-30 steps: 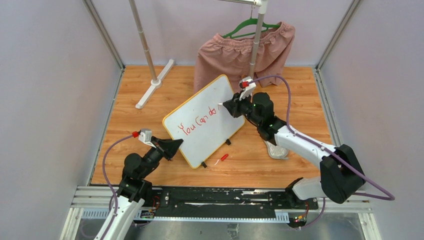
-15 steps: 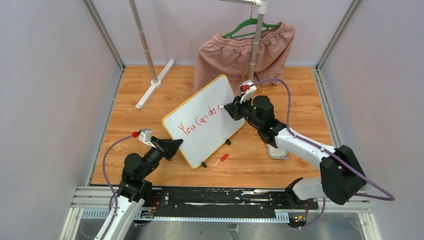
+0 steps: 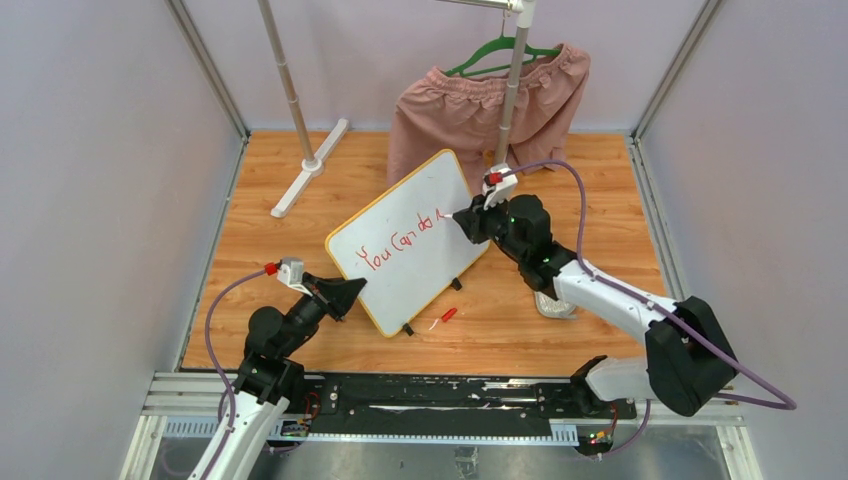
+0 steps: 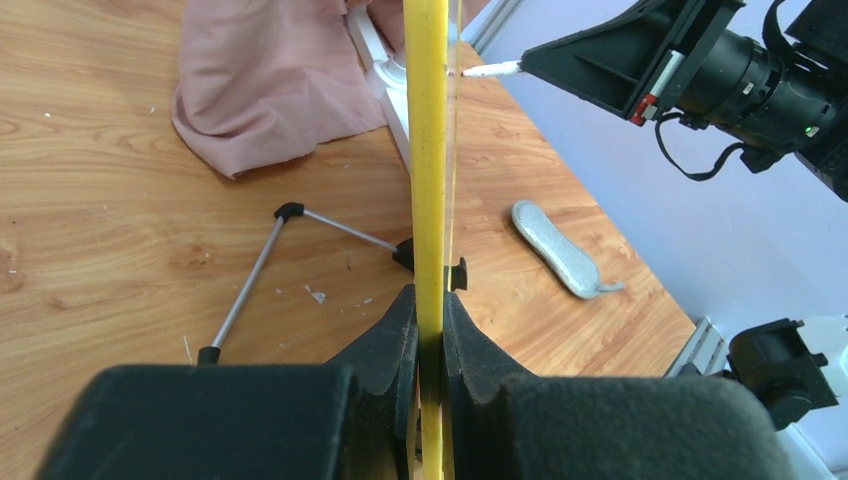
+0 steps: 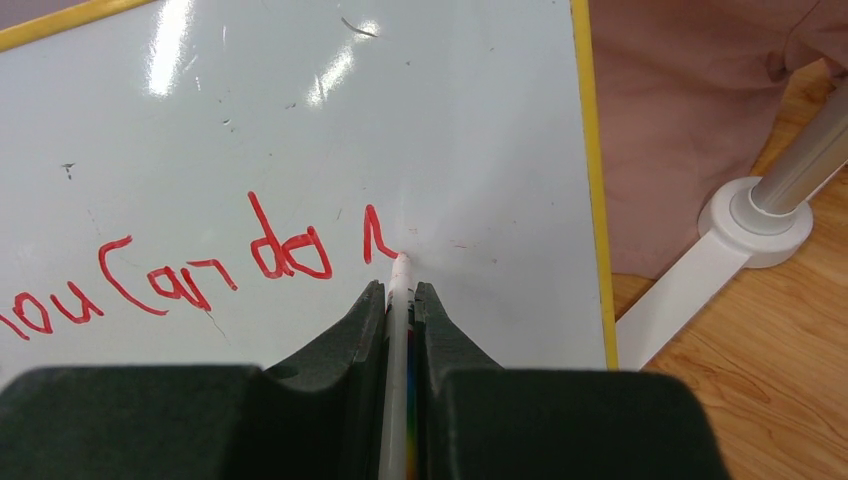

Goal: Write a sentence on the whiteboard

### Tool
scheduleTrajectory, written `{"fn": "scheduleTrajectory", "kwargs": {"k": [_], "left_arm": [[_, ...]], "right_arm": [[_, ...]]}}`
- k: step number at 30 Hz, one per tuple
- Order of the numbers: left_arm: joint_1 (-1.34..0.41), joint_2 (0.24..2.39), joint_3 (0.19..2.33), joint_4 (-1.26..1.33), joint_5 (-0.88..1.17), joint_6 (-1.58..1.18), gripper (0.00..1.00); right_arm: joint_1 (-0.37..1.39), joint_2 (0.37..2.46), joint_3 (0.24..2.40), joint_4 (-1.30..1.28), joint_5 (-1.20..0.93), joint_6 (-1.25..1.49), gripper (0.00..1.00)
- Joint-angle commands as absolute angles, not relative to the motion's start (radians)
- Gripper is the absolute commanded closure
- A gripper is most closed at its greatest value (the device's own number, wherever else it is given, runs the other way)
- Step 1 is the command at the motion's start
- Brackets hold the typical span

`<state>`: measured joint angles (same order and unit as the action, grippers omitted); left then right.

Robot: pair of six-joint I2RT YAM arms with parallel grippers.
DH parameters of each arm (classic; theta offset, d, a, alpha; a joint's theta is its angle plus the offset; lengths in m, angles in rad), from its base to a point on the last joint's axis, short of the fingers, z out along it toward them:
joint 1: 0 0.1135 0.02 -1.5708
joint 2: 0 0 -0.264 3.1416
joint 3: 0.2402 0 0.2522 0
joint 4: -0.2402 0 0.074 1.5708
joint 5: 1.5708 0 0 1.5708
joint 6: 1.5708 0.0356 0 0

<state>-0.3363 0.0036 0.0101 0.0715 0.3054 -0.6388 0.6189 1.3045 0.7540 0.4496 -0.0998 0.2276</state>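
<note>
Your right gripper (image 5: 400, 292) clamps the marker (image 5: 402, 268), its tip touching the whiteboard (image 5: 300, 120) straight ahead of the fingers. The sentence (image 5: 200, 265) ends just left of that tip, so write rightward. Your left gripper (image 4: 430, 305) pinches the whiteboard's edge.

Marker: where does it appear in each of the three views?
Top: centre, marker on the board, in the right pincer.
Left wrist: upper right, white tip at the board.
Right wrist: bottom centre, between the fingers.
Shared landmark: the board's yellow frame.

Wooden table (image 3: 262, 240): whiteboard (image 3: 412, 282), red cap (image 3: 449, 314), insole (image 4: 565, 262)
</note>
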Motion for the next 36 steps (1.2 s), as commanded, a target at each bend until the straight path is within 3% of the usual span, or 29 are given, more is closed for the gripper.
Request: {"fn": "scheduleTrajectory", "kwargs": {"k": [1, 15, 36], "left_arm": [[-0.347, -0.049, -0.063, -0.005, 0.321, -0.590, 1.00], [-0.345, -0.049, -0.064, -0.005, 0.321, -0.589, 1.00], [-0.347, -0.049, -0.063, -0.005, 0.321, -0.588, 1.00]], "right_arm": [[0.640, 1.260, 0.753, 0.475, -0.116, 0.229, 1.00], [0.684, 1.291, 0.785, 0.491, -0.158, 0.222, 1.00], [0.661, 1.333, 0.810, 0.478, -0.062, 0.206, 1.00]]}}
